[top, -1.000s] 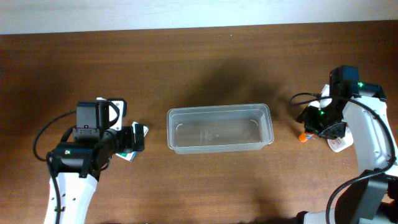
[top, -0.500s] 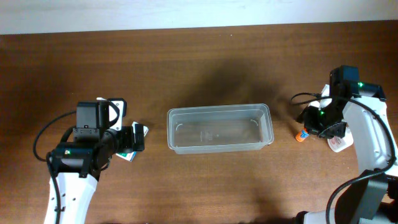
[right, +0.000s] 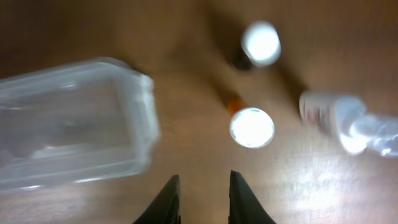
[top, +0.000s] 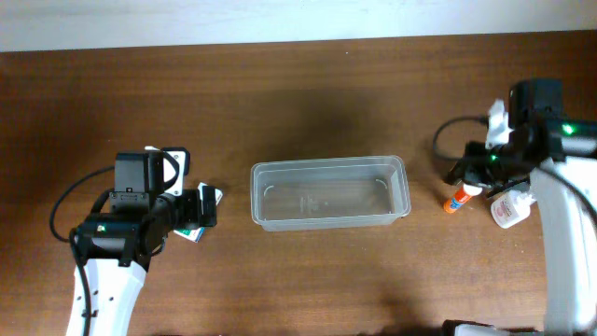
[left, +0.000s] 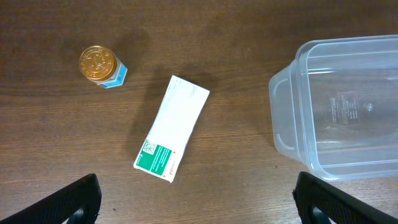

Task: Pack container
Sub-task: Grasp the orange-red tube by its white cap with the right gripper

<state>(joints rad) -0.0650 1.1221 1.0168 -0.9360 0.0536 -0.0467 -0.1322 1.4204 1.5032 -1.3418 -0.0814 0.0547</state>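
The clear plastic container (top: 328, 166) lies empty at the table's middle. It also shows in the left wrist view (left: 281, 134) and blurred in the right wrist view (right: 147, 118). My left gripper (left: 196, 199) is wide open and empty, above a white and green box (left: 172, 128) that lies flat left of the container. A small jar with a gold lid (left: 99, 64) stands beyond the box. My right gripper (right: 203, 199) is nearly shut and empty, held above the table near an orange bottle with a white cap (right: 251, 126), right of the container.
A dark bottle with a white cap (right: 261, 43) stands beyond the orange one. A white bottle (right: 348, 121) with a clear top stands upright further right, also seen from overhead (top: 508, 213). The orange bottle (top: 454, 202) sits a short way off the container's right end.
My right arm has risen and pulled back from the bottles, so the orange bottle now shows fully. The left arm, box and container have not moved.
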